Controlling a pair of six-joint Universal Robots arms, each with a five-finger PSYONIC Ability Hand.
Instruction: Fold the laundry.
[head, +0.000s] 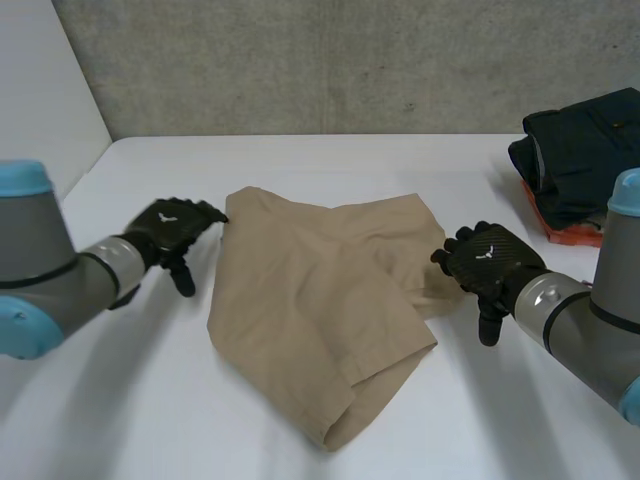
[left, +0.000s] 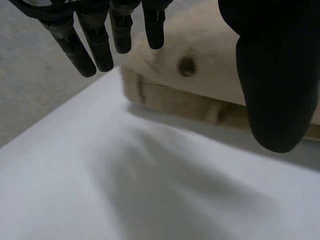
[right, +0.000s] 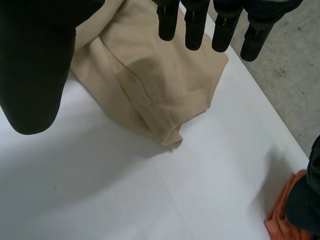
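Tan shorts (head: 320, 300) lie rumpled and partly folded over in the middle of the white table (head: 130, 400). My left hand (head: 170, 232) hovers just off their far left corner, fingers (left: 102, 42) straight, holding nothing; the waistband with a button (left: 186, 65) lies beyond its fingertips. My right hand (head: 490, 262) is open beside the right edge of the shorts, apart from the cloth. In the right wrist view its fingers (right: 195, 25) hang above a folded corner of the shorts (right: 155, 95).
A stack of folded clothes, dark navy (head: 580, 150) on top of orange (head: 575, 235), sits at the table's far right. The orange cloth (right: 285, 220) shows past my right hand. A concrete wall (head: 330, 60) runs behind the table.
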